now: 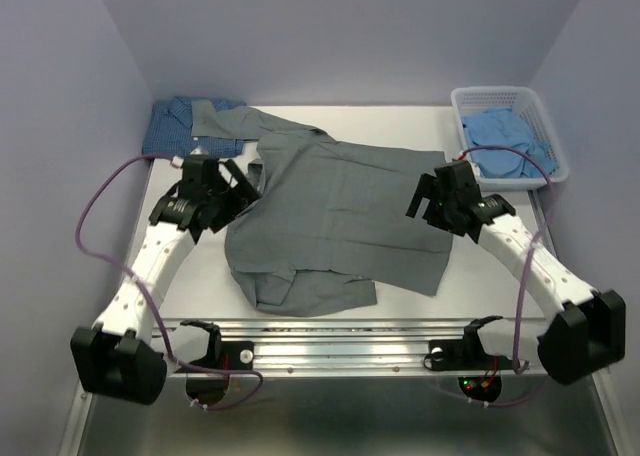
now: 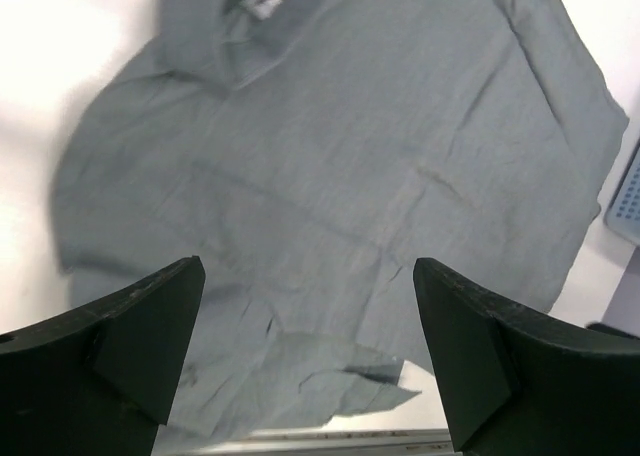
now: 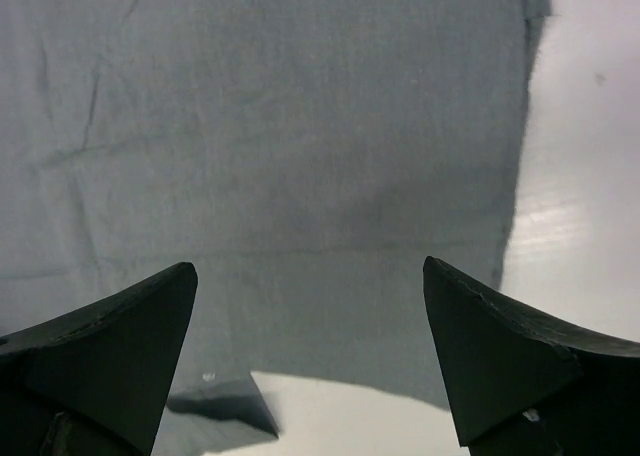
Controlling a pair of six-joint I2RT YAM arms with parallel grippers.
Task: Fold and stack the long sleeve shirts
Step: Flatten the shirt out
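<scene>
The grey shirt point(image 1: 340, 211) lies spread across the middle of the table, its lower part bunched near the front edge. It fills the left wrist view point(image 2: 380, 166) and the right wrist view point(image 3: 280, 146). The dark blue dotted shirt point(image 1: 175, 126) lies folded at the back left, partly under a grey sleeve. The pale blue shirt point(image 1: 505, 136) lies in the basket. My left gripper point(image 1: 245, 186) is open and empty, above the grey shirt's left edge. My right gripper point(image 1: 425, 198) is open and empty, above its right edge.
A white lattice basket point(image 1: 550, 136) stands at the back right corner. A metal rail point(image 1: 330, 351) runs along the front edge between the arm bases. Purple walls close in the table on three sides.
</scene>
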